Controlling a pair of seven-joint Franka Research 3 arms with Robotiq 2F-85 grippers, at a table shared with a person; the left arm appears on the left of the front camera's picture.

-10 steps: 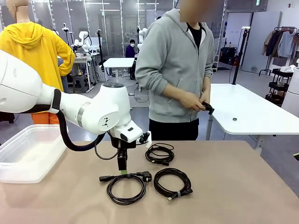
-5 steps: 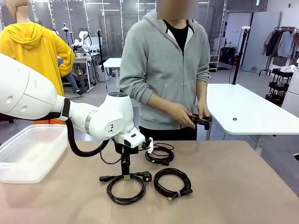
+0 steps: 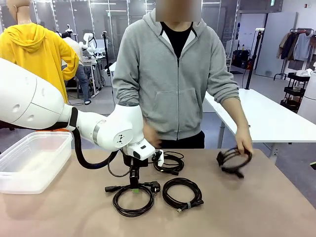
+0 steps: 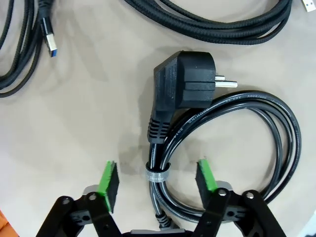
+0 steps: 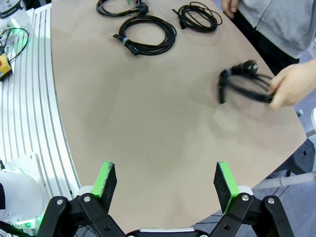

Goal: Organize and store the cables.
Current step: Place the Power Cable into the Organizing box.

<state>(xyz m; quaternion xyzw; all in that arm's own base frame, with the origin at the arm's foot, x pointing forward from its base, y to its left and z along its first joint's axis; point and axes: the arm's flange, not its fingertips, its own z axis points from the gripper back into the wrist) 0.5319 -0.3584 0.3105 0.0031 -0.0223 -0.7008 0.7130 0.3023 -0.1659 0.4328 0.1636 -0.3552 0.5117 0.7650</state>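
Storage bin (image 3: 24, 180): a clear plastic tub at the left edge of the table (image 3: 256, 212), open at the top. Its pale floor shows through the walls. All of the cables sit outside it, on the tabletop or in a person's grasp.

Cables, four coils:
- Near-left coil (image 3: 133, 198), flat on the table, with a black angled mains plug (image 4: 187, 89) lying beside its far rim and a small grey tie (image 4: 157, 174) binding its strands.
- Near-right coil (image 3: 182, 193), flat on the table just right of the first and apart from it.
- Far coil (image 3: 169, 162), flat on the table beyond those two.
- Fourth coil (image 3: 232, 160), blurred, at the far right of the table and gripped by the hand (image 3: 244, 143) of the person standing at the far side.

Left gripper (image 3: 134, 183): pointed straight down at the far rim of the near-left coil. In the wrist view the left gripper (image 4: 155, 168) is closing, its green pads (image 4: 108, 180) coming together on either side of the tied strands. The tie lies between the pads.

Right gripper (image 5: 165, 168): released, jaws wide, grasping nothing, held above the near right part of the table and well apart from every coil. From there the fourth coil (image 5: 244, 84) and the hand (image 5: 296, 84) appear at the far edge.
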